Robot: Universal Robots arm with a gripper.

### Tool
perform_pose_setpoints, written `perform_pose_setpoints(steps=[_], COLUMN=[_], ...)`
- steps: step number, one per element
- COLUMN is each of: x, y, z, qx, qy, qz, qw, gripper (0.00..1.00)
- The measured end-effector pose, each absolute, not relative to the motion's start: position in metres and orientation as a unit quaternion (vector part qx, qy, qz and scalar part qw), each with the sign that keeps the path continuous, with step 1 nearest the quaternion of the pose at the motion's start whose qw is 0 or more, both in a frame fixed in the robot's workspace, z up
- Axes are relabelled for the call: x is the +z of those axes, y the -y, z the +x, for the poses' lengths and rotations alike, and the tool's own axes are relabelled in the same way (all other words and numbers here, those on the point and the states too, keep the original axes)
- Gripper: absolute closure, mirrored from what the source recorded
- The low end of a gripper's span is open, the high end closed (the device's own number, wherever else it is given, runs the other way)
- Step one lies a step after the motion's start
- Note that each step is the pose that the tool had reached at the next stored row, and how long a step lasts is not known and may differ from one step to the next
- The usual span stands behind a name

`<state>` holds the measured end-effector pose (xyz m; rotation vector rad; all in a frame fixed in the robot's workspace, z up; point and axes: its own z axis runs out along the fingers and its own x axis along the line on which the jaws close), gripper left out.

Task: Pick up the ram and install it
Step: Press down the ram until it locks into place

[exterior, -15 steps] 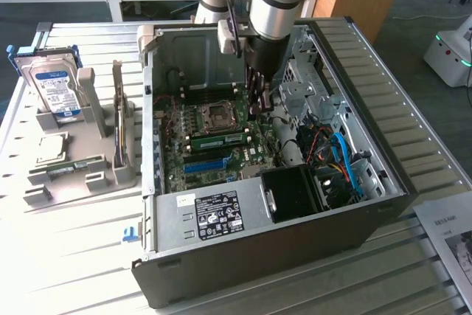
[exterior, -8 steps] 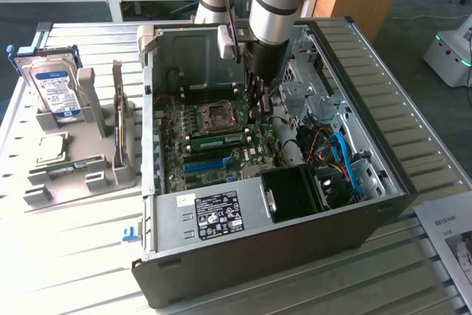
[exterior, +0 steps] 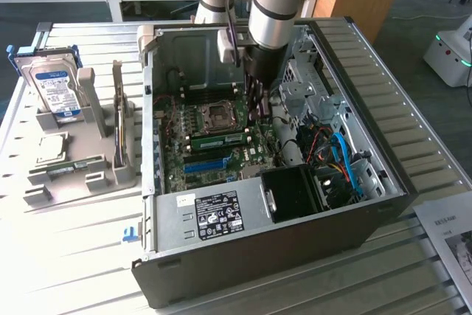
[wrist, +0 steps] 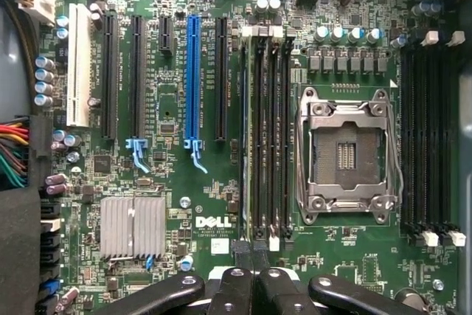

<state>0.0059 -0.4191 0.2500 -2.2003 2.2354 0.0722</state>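
An open grey metal computer case (exterior: 332, 235) lies on its side on a slatted table, its green motherboard (exterior: 171, 129) facing up. A robot arm reaches down into it from the far side. Its black gripper (exterior: 256, 114) is clenched, the fingertips pressed together with nothing visible between them; seen from the wrist, the tips (wrist: 254, 250) meet just above one end of a bank of black memory slots (wrist: 273, 130). The ram (exterior: 217, 140), a long, thin green circuit-board stick, stands on its long edge in one of those slots, just on the near side of the square silver processor socket (exterior: 219, 114). Its long axis runs from the exterior view's left to the exterior view's right, level with the board, with the contact edge down in the slot and the top edge up; its right end lies closest to the gripper. I cannot tell whether the tips touch it. This looks like the seating stage. It would go best with the closed tips centred on the stick's thin top edge and pushing straight down, not sideways; pressure should be even along its length so neither end rides high, and the latches at both ends should close. Well apart, on the exterior view's left, a grey moulded holder (exterior: 127, 175) carries a silver hard drive (exterior: 57, 88) with a blue label and another green stick (exterior: 70, 167) standing on its long edge.
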Motion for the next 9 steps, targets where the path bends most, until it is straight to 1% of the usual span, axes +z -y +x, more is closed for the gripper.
perform_pose_setpoints(steps=[9], x=[0.2434], y=[0.4191], z=[0.0059], qx=[0.023], qy=[-0.712], qz=[-0.701], qw=[0.002], gripper=[0.90])
